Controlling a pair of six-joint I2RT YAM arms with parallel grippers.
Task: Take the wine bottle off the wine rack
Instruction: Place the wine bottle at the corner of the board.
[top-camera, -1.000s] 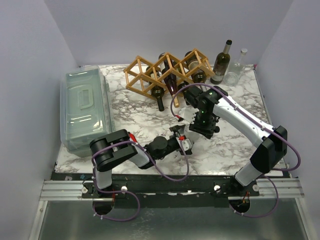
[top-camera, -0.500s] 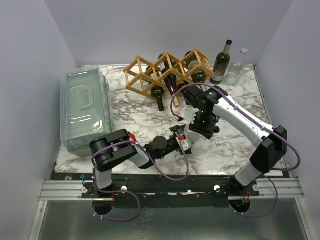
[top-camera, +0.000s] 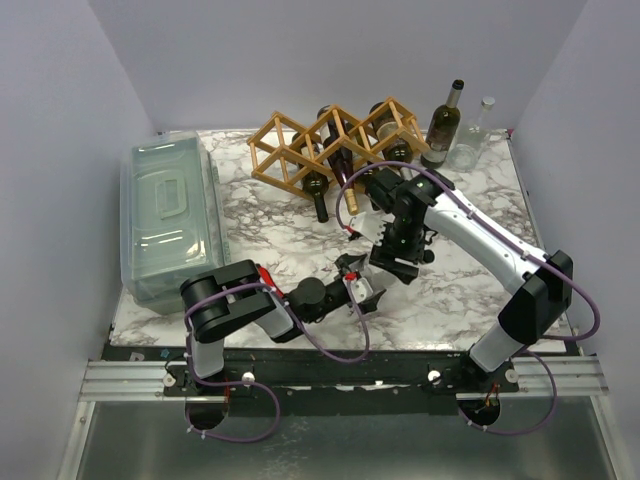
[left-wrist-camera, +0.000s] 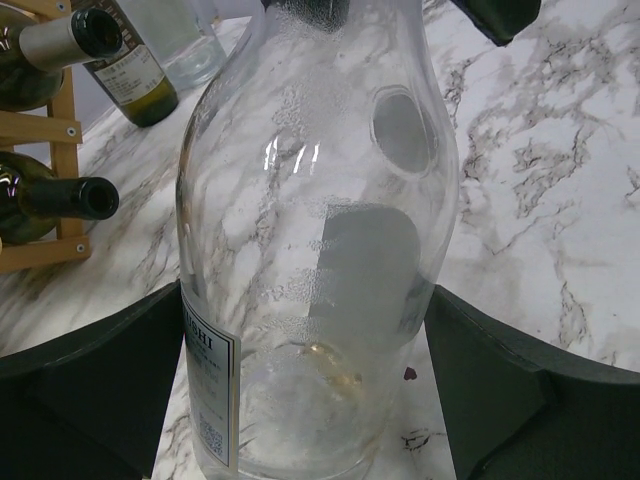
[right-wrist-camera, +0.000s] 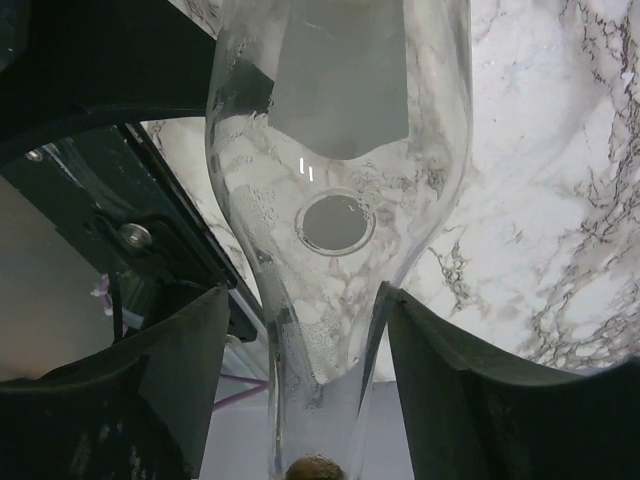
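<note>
One clear bottle (left-wrist-camera: 320, 250): L hand (left-wrist-camera: 305, 310) tight on its body, R hand (right-wrist-camera: 308, 300) part-open, loose round the neck.

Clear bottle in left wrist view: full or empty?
Empty: marble table shows straight through the clear bottle; only mist and a yellowish trace near its base.

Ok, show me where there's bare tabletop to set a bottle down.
Widest bare patch: between the plastic bin and the wine rack, running toward the left arm. Another: right side, in front of the two standing bottles. Crowded: the middle, where the left gripper and right gripper flank the clear bottle.
</note>
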